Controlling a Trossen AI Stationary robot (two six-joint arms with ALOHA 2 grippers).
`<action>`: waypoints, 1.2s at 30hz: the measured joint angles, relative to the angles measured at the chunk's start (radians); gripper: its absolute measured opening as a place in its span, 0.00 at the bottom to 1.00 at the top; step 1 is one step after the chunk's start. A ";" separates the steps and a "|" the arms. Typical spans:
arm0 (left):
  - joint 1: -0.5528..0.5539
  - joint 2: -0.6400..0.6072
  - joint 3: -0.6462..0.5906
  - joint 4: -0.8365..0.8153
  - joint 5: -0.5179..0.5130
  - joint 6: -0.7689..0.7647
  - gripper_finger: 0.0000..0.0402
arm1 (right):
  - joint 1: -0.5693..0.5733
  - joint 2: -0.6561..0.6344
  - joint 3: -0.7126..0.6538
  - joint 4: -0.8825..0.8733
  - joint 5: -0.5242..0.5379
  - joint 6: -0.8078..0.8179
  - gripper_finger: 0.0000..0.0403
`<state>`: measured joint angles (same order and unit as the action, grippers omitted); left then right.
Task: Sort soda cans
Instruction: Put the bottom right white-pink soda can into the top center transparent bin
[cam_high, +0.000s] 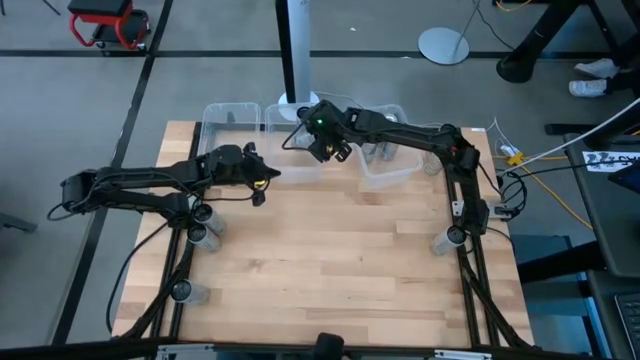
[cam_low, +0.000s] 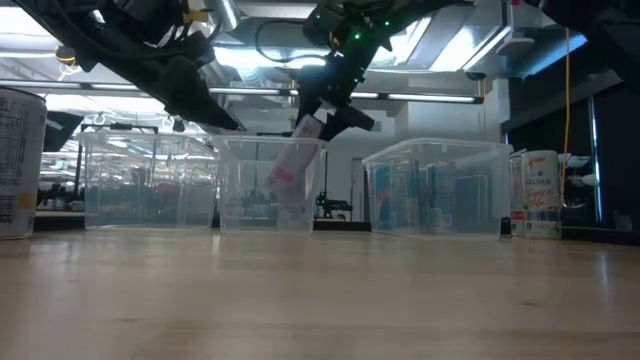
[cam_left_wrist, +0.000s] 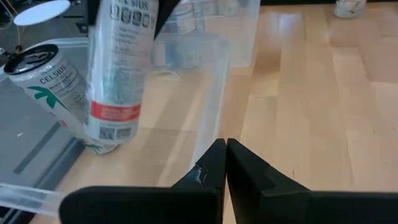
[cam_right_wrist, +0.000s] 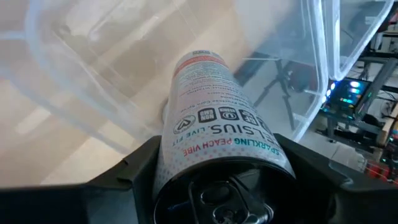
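A white soda can (cam_low: 291, 160) hangs tilted in the mouth of the middle clear bin (cam_low: 240, 200), with my right gripper (cam_high: 330, 148) shut on it from above. Inside that bin a second white can (cam_left_wrist: 50, 81) leans on the floor beside the held can (cam_left_wrist: 118, 68). My left gripper (cam_left_wrist: 225, 167) is shut on nothing; it hovers over the table (cam_high: 330, 260) just before the bins, left of the right gripper (cam_low: 335, 100). Clear bins stand to the left (cam_high: 228, 118) and right (cam_high: 392, 160) of the middle one. My right gripper pinches the can near its top, pull-tab end (cam_right_wrist: 214, 140), one finger (cam_right_wrist: 134, 177) on each side of the wall. The fingers slant down from above. The can hangs tilted, bottom end (cam_low: 278, 188) lowest, inside the bin and above its floor.
Loose cans (cam_high: 448, 240) stand on the table by the left arm (cam_high: 205, 225), near the left front (cam_high: 185, 291) and by the right arm. The right bin holds several cans (cam_low: 420, 195). The wide middle of the table lies bare toward the near edge.
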<state>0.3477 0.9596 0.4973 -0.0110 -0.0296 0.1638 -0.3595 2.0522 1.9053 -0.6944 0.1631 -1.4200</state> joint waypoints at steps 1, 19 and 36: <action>0.000 0.000 0.000 0.001 0.000 0.000 0.01 | 0.000 0.003 0.000 0.002 0.000 0.000 0.61; 0.000 0.000 0.000 0.001 0.000 0.003 0.01 | 0.000 0.008 -0.001 0.125 -0.020 0.002 0.61; 0.000 -0.001 0.001 0.010 0.000 0.003 0.01 | -0.001 0.111 -0.002 0.258 -0.024 -0.002 0.61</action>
<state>0.3476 0.9585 0.4981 -0.0013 -0.0296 0.1673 -0.3607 2.1635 1.9038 -0.4363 0.1390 -1.4223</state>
